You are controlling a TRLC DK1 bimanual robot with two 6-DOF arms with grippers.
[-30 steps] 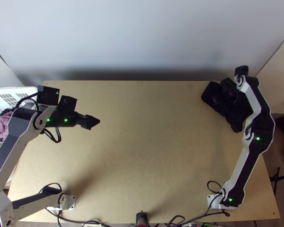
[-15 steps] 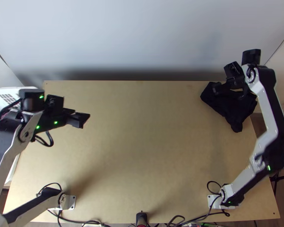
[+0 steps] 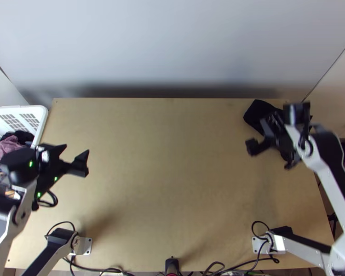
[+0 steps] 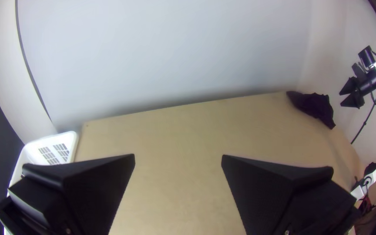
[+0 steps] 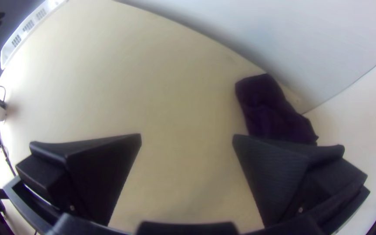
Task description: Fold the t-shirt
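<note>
Black and compactly bunched, the t-shirt (image 3: 258,115) lies at the far right corner of the counter (image 3: 172,161). Over the counter's left side the left gripper (image 4: 178,155) is wide and empty; over its right side, so is the right gripper (image 5: 187,135). Folding looks finished, though the layers are unclear; next, probably, both withdraw.

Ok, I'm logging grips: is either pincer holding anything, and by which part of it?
Nothing is held. The left pincer and right pincer are both open; the dark cloth lies bunched on the table.
</note>
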